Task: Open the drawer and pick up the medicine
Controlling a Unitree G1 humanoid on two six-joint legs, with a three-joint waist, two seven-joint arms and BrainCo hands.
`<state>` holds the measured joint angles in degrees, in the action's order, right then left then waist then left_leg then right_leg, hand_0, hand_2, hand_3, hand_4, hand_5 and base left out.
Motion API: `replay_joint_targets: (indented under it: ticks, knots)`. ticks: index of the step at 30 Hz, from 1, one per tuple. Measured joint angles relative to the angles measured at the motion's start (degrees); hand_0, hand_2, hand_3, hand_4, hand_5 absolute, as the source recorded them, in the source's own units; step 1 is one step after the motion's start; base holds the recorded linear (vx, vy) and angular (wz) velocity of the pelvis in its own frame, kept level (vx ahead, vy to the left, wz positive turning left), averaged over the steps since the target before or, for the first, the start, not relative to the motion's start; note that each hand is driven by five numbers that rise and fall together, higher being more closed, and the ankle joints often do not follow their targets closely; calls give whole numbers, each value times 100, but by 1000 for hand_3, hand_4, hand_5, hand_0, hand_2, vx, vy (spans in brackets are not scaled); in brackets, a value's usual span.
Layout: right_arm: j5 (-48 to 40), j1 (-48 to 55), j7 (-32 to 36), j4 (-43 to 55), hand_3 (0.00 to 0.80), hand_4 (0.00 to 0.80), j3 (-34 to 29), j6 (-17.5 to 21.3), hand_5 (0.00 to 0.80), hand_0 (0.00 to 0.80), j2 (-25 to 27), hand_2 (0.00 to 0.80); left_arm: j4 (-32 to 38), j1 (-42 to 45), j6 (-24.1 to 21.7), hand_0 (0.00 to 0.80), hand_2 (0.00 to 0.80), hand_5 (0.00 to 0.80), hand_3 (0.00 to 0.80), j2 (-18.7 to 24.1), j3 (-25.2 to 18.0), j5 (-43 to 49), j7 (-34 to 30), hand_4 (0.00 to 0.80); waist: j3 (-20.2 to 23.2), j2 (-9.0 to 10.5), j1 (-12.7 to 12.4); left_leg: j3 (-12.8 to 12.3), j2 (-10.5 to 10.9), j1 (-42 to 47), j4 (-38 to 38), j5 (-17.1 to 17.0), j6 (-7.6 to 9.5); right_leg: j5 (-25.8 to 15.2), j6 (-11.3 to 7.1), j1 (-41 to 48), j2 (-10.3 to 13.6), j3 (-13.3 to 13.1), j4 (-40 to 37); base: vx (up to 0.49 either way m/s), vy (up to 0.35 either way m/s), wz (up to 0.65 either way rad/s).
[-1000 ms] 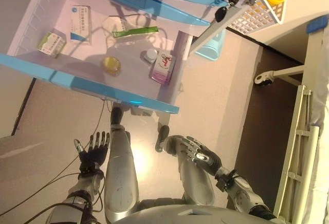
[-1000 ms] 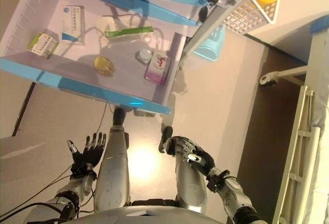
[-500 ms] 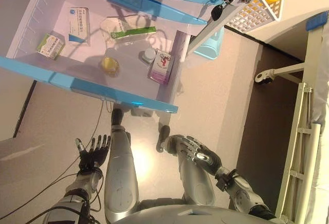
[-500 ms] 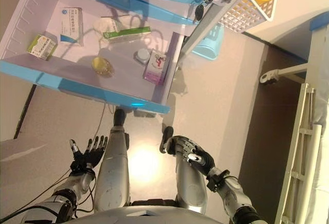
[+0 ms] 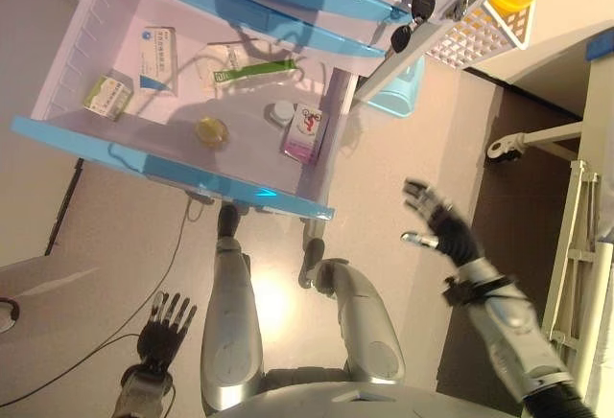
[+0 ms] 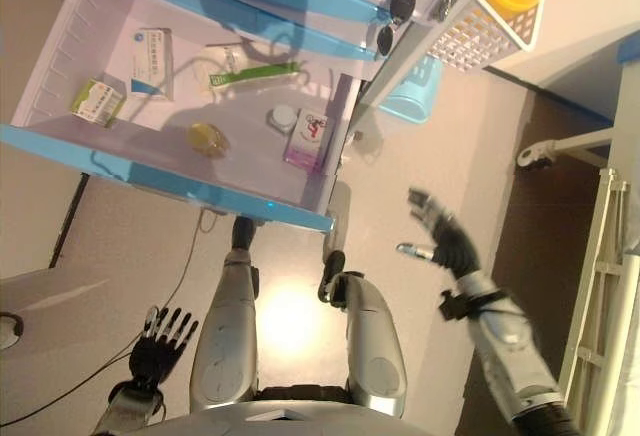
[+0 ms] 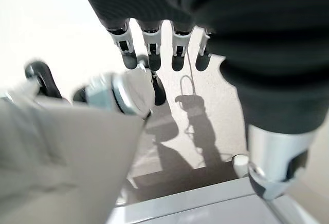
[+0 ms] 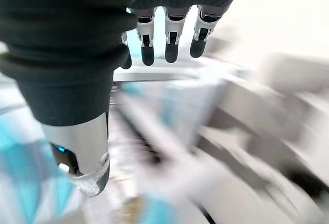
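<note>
The white drawer with a blue front (image 5: 144, 162) stands pulled out. Inside lie a white-and-blue box (image 5: 158, 56), a green-and-white box (image 5: 107, 96), a green-striped packet (image 5: 251, 71), a yellow round item (image 5: 212, 130), a white round cap (image 5: 281, 110) and a pink-and-white medicine box (image 5: 305, 134). My right hand (image 5: 436, 224) is raised and open, off to the right of the drawer's right front corner and touching nothing; its straight fingers (image 8: 169, 34) show in the right wrist view. My left hand (image 5: 163, 320) hangs low at the lower left, open and empty.
Keys (image 5: 414, 13) hang from the cabinet lock above the drawer. A white basket (image 5: 480, 30) with a yellow item hangs on the cabinet's right side, with a light blue bin (image 5: 398, 87) below it. A white bed frame (image 5: 576, 245) and its caster (image 5: 499, 148) stand at the right.
My right hand has lifted from beside the knee, up and to the right, with its fingers spread. My left hand has moved a little. The view has shifted a little.
</note>
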<state>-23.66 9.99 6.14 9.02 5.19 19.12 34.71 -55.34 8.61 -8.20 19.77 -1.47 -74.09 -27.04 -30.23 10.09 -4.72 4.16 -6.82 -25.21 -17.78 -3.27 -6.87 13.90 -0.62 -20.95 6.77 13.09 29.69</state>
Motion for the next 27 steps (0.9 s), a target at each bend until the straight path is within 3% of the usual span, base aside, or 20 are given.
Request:
replay_joint_targets:
  ticks: [4,7,13,19,27]
  knots:
    - [1038,-104,-214,918,0,0,-591,48,0,0,663,0,291,385,-467,0,0,0,0,-32,-69,198,-168,0,-12,-25,-164,-60,76,265,139,23,50,-54,-95,370,57,30,-312,31,33,8]
    - [1601,-265,-193,1456,0,0,-719,66,0,0,907,0,299,406,-570,0,0,0,0,-62,-157,223,-180,0,-12,-32,-228,-104,117,386,149,69,112,-108,-182,638,68,63,-575,43,-13,8]
    - [1697,-1088,327,2134,0,0,-690,-119,0,0,1383,0,264,399,-586,0,0,0,0,-105,-275,628,-128,0,-5,-37,-462,-145,184,708,215,163,194,-177,-279,1208,110,201,-1021,48,-10,13]
    - [1767,-2136,722,2199,0,0,23,-692,0,0,1379,0,267,330,-622,0,0,0,0,-45,-253,862,1,0,-5,-36,-703,-126,206,687,217,165,214,-278,-328,1415,71,356,-1306,-1,-35,12]
    - [2721,-2883,791,1917,0,0,979,-1347,0,0,1088,0,285,110,-722,0,0,0,0,141,-53,1140,209,0,-9,-24,-1081,-41,215,655,211,167,217,-282,-331,1648,23,541,-1551,-1,-34,17]
